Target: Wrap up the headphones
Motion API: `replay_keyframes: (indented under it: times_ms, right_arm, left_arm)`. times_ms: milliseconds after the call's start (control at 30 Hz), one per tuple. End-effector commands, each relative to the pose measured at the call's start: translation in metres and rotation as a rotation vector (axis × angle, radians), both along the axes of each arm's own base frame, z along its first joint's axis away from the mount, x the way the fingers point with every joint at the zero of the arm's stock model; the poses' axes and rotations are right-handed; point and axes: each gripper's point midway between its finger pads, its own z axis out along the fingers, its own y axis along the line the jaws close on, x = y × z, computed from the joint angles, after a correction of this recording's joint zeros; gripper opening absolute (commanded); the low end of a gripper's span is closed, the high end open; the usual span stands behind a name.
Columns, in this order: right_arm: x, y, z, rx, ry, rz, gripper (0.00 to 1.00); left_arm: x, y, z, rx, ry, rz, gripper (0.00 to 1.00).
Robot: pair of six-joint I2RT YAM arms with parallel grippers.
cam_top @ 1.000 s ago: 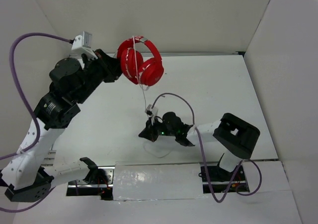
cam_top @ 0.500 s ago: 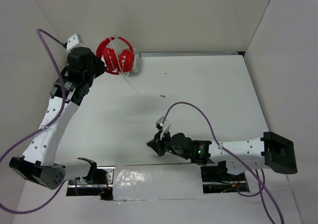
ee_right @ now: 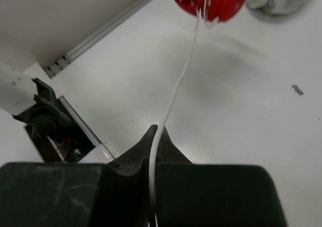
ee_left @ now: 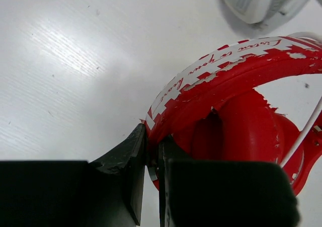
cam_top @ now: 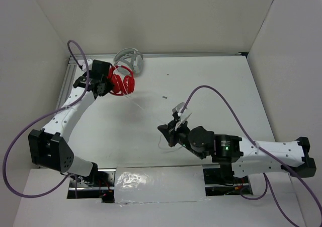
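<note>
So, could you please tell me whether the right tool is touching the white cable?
Touching. The right wrist view shows the cable running down between the closed fingertips of the right tool, pinched there.

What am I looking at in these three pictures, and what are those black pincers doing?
Two robot arms are bolted at the near edge of a white table. The wide picture comes from a fixed camera above and behind them. The other two come from a camera on each wrist, looking along that arm's own two-finger tool. The left tool is closed on the headband of the bright red over-ear headphones, at the far left of the table. The right tool is closed on the thin white cable, which runs in a fairly straight line from it to the red ear cups. A second pair, the white-grey headphones, lies just beyond the red pair, and neither tool holds it.
</note>
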Motion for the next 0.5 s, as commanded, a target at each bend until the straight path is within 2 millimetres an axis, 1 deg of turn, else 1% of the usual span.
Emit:
replay_keyframes:
  times_ms: [0,67,100,133,167,200,233,267,300,333,367,400,433,467]
  right_arm:
    - [-0.006,-0.010,0.044,-0.001,-0.088,0.030,0.00]
    - [-0.013,-0.006,0.058,0.013,-0.107,0.073,0.00]
    - [-0.014,-0.006,0.070,0.012,-0.130,0.087,0.00]
    - [-0.014,-0.006,0.074,0.005,-0.142,0.089,0.00]
    - [-0.010,-0.006,0.087,0.013,-0.157,0.068,0.00]
    - [-0.006,-0.009,0.090,-0.015,-0.178,0.049,0.00]
    - [-0.001,-0.012,0.096,-0.026,-0.196,0.017,0.00]
    - [0.009,-0.017,0.104,-0.053,-0.232,-0.041,0.00]
    - [0.018,-0.020,0.110,-0.075,-0.258,-0.075,0.00]
    - [0.022,-0.023,0.112,-0.089,-0.275,-0.087,0.00]
    - [0.028,-0.022,0.119,-0.084,-0.284,-0.091,0.00]
    - [0.032,-0.022,0.121,-0.093,-0.285,-0.074,0.00]
    - [0.048,-0.027,0.122,-0.099,-0.281,-0.088,0.00]
    - [0.044,-0.017,0.124,-0.086,-0.282,-0.004,0.00]
  left_arm:
    - [0.017,0.006,0.004,-0.042,-0.021,0.114,0.00]
    - [0.018,0.004,-0.003,-0.036,0.013,0.111,0.00]
    - [0.018,0.005,-0.014,-0.023,0.049,0.107,0.00]
    - [0.017,0.002,-0.017,-0.025,0.067,0.104,0.00]
    - [0.016,0.000,-0.021,-0.022,0.078,0.089,0.00]
    - [0.025,-0.005,-0.015,0.004,0.032,0.025,0.00]
    - [0.023,-0.017,-0.024,0.015,0.031,-0.051,0.00]
    - [0.020,-0.024,-0.016,0.041,-0.004,-0.129,0.00]
    - [0.019,-0.040,-0.020,0.020,-0.033,-0.205,0.00]
    - [0.016,-0.047,-0.019,0.019,-0.050,-0.252,0.00]
    - [0.013,-0.055,-0.015,0.009,-0.071,-0.297,0.00]
    - [0.005,-0.060,-0.013,0.020,-0.091,-0.358,0.00]
    - [0.005,-0.074,-0.004,0.003,-0.148,-0.416,0.00]
    - [-0.002,-0.076,-0.002,0.012,-0.166,-0.447,0.00]
